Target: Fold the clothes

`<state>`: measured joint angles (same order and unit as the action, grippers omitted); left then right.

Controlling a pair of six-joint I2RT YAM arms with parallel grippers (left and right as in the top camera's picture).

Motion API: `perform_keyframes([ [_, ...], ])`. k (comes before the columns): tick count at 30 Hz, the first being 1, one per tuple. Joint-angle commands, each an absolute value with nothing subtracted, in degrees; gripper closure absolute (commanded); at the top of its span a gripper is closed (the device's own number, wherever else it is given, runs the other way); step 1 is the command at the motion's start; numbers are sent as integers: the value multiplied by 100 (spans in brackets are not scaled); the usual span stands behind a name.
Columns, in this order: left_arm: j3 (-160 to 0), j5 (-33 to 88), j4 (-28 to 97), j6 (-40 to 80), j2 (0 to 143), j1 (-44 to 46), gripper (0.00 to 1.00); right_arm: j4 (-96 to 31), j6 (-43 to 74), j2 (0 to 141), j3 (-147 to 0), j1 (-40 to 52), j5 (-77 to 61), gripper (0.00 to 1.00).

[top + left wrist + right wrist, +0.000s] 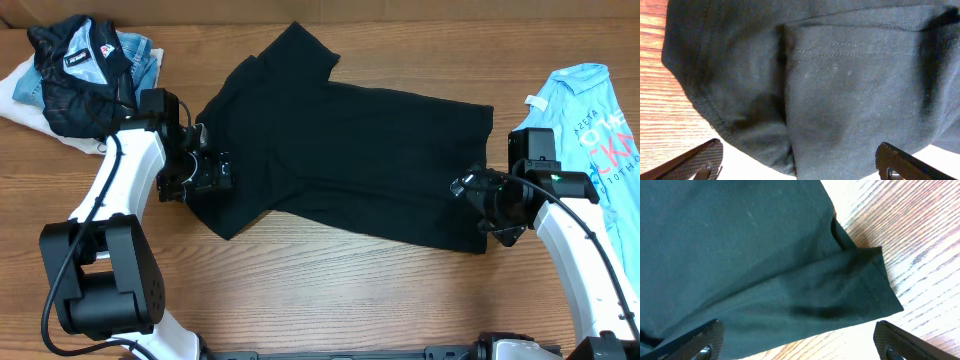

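The black T-shirt (340, 150) lies spread across the middle of the wooden table, one sleeve pointing to the far side. My left gripper (207, 170) is open at the shirt's left edge; in the left wrist view its fingers (695, 161) straddle a fold of black cloth (840, 75) without touching it. My right gripper (472, 196) stands open at the shirt's right near corner. In the right wrist view the layered hem corner (860, 290) lies just ahead of the open jaws, with bare wood between the fingertips (897, 341).
A dark jacket with a white-and-red patch (75, 70) lies heaped on pale clothing at the far left corner. A light blue T-shirt with pink lettering (590, 110) lies at the right edge. Bare wood (330, 290) runs along the near side.
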<state>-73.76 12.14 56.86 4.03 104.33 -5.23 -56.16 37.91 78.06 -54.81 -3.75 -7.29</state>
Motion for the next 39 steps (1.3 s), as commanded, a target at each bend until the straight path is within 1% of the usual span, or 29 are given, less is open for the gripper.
perform_keyframes([
  [1, -7334, 1367, 5655, 276, 10534, -482, 0, -5586, 3741, 7747, -5594, -386, -779, 0],
  [6, -7334, 1511, 5610, 255, 10906, -482, 0, -5590, 3739, 7747, -5594, -386, -779, 0],
  [9, -7334, 1553, 5544, 257, 10995, -480, 4, -5588, 3675, 7747, -5594, -386, -764, 0],
  [12, -7336, 1612, 5511, 255, 11000, -482, 5, -5586, 3607, 7747, -5594, -386, -760, 0],
  [15, -7345, 1614, 5522, 255, 11000, -480, 10, -5570, 3592, 7747, -5594, -386, -762, 0],
  [18, -7378, 1614, 5553, 257, 11000, -482, 18, -5537, 3592, 7747, -5594, -386, -762, 0],
  [21, -7494, 1614, 5671, 259, 10993, -482, 25, -5518, 3592, 7747, -5594, -386, -760, 0],
  [26, -7787, 1612, 5806, 255, 10993, -482, 24, -5478, 3592, 7747, -5594, -386, -762, 0],
  [31, -7795, 1614, 5780, 263, 11028, -482, 27, -5472, 3592, 7747, -5594, -386, -760, 0],
  [35, -7795, 1627, 5784, 279, 11096, -480, 27, -5457, 3592, 7747, -5594, -386, -762, 0],
  [39, -7795, 1938, 5730, 268, 11251, -440, 30, -5439, 3592, 7747, -5594, -386, -762, 0],
])
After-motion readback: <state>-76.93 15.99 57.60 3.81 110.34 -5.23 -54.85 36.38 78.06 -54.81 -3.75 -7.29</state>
